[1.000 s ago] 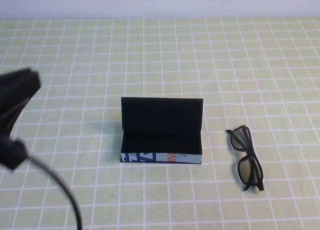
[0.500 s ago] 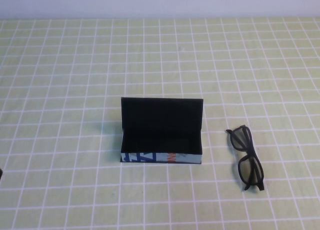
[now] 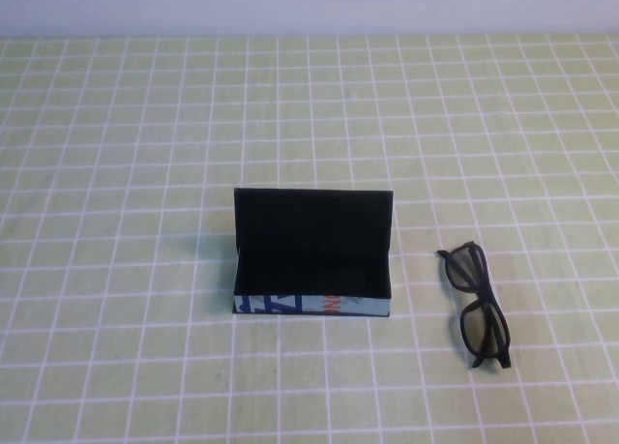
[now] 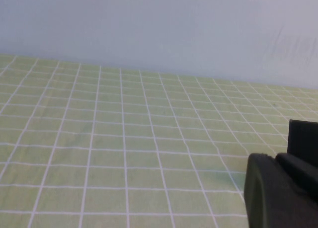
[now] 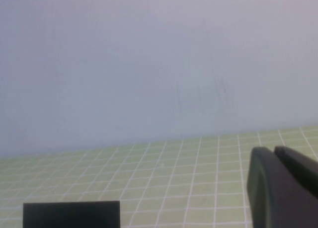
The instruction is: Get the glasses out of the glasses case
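The glasses case (image 3: 312,255) stands open in the middle of the table in the high view, its lid upright and its inside empty. The black glasses (image 3: 477,304) lie folded on the table to the right of the case, apart from it. Neither gripper shows in the high view. My left gripper (image 4: 276,158) is shut and empty above the table, with a black edge of the case (image 4: 303,136) beyond it. My right gripper (image 5: 272,151) is shut and empty, raised, with the top of the case lid (image 5: 72,213) low in its view.
The table is covered with a green cloth with a white grid (image 3: 145,125). A plain pale wall (image 3: 309,4) runs along its far edge.
My left arm, which showed at the left of the high view one second ago, has pulled back out of that view. The case and the glasses have not moved.
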### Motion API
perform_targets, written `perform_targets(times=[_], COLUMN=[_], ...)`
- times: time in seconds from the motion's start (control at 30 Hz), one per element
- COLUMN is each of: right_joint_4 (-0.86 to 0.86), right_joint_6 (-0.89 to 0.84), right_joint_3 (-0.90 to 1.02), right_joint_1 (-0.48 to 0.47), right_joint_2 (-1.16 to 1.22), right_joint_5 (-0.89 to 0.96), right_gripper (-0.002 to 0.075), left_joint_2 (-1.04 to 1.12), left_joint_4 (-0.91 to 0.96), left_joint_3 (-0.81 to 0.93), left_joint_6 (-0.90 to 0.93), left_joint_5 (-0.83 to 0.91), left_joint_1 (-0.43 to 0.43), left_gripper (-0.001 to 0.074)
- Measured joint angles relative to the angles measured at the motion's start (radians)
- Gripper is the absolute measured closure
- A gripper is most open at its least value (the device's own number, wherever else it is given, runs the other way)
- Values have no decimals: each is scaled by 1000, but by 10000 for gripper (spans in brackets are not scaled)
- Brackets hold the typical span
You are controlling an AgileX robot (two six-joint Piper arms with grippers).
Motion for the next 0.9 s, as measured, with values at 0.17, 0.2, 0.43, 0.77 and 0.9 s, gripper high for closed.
perform_targets(times=[0.17, 0.2, 0.43, 0.77, 0.9], right_joint_4=[0, 2, 2, -25, -51], right_joint_6=[0, 0, -14, -20, -22], right_joint_3=[31, 36, 68, 115, 124], right_joint_1=[0, 0, 0, -172, -205], right_joint_2=[4, 4, 4, -98, -172], right_joint_5=[33, 44, 172, 197, 307], right_gripper=[742, 742, 742, 742, 742], left_joint_2=[0, 0, 0, 0, 0], left_joint_4=[-2, -2, -2, -2, -2], left_joint_3=[0, 0, 0, 0, 0], left_joint_6=[2, 2, 4, 4, 4], left_joint_5=[0, 0, 0, 3, 3], left_joint_1=[0, 0, 0, 0, 0], left_gripper=[739, 739, 739, 739, 739])
